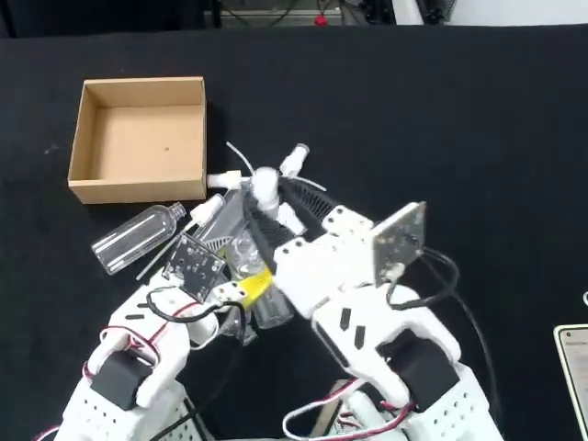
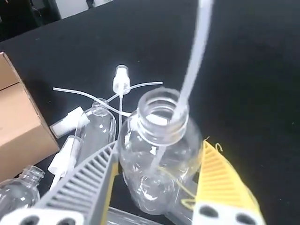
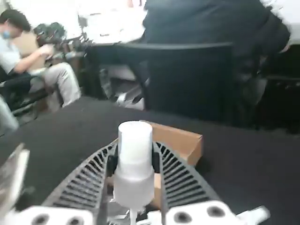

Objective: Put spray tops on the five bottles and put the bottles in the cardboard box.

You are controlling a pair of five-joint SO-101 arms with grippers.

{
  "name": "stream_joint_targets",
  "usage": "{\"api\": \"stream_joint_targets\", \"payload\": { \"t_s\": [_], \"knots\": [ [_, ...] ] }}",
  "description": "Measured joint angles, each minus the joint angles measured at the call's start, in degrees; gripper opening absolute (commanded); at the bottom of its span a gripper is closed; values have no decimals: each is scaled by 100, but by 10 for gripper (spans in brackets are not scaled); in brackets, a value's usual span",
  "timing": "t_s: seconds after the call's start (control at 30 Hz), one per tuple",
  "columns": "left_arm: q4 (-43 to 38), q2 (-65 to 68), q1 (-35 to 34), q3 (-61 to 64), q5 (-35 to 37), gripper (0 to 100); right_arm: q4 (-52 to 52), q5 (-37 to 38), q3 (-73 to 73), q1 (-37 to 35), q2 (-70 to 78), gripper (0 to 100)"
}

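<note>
Right hand (image 3: 134,154) clamped on spray top (image 3: 134,140), just off open neck of bottle (image 2: 159,159) clamped in left hand (image 2: 159,149), tube (image 2: 192,61) running inside lengthwise.

Nothing written could be read in any view: no words, numbers or signs. The white card (image 1: 575,358) at the lower right edge of the high view was cut off by the frame, and whatever stood on it was too small to tell. The cardboard box (image 1: 138,190) in the upper left of that view had plain brown walls.
</note>
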Motion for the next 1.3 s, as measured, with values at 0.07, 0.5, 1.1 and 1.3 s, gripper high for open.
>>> {"api": "stream_joint_targets", "payload": {
  "t_s": [0.07,0.5,1.1,1.3],
  "knots": [
    [0,0,-26,0,0,216,114,88,0,-211,-132,12],
    [0,0,-62,0,0,216,-229,738,651,-545,-571,160],
    [0,0,-79,0,0,216,-114,730,651,-334,-571,170],
    [9,0,-237,-26,0,216,255,492,308,1178,-580,169]
  ]
}}
